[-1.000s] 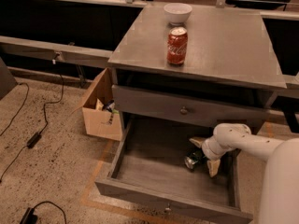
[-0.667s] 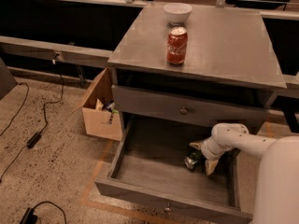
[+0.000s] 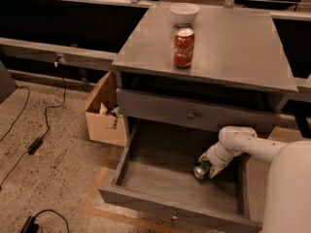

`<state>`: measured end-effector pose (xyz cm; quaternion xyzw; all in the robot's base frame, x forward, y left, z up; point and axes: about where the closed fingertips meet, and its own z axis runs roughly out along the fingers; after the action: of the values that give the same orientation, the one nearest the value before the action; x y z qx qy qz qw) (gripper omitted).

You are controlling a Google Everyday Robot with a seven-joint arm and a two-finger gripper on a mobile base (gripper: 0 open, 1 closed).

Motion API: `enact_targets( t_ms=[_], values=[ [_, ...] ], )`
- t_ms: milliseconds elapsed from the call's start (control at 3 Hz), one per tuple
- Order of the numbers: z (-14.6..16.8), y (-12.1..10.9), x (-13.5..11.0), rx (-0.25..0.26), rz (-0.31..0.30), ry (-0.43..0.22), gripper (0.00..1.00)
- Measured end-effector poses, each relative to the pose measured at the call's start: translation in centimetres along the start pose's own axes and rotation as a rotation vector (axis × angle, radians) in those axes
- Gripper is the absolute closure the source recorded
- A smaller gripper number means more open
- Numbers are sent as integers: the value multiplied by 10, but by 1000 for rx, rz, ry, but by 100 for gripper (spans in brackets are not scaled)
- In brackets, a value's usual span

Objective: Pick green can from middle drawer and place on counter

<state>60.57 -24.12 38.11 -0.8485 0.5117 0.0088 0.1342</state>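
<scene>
The middle drawer (image 3: 160,186) stands pulled open, a grey tray below the cabinet. The green can (image 3: 200,170) lies on its side at the right of the drawer floor, its silver end facing me. My gripper (image 3: 208,165) reaches down into the drawer from the right on a white arm and its fingers sit around the can. The counter (image 3: 238,47) is the grey cabinet top above.
A red Coca-Cola can (image 3: 183,47) stands upright on the counter's front left, with a white bowl (image 3: 184,12) behind it. A shut drawer front with a round knob (image 3: 191,114) sits above the open drawer. An open cardboard box (image 3: 104,113) and cables lie on the floor at left.
My gripper has shifted slightly left and down onto the green can inside the drawer. The can stays on the drawer floor.
</scene>
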Motion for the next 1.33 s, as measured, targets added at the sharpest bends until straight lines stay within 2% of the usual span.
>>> enact_targets(
  t_ms=[333,667,1000,1333],
  values=[
    [-39,12,-8,14,34,16,88],
    [-91,35,-11,42,121,91,100],
    [-140,63,-28,89,302,125,100],
    [-199,70,-48,180,428,131,100]
  ],
)
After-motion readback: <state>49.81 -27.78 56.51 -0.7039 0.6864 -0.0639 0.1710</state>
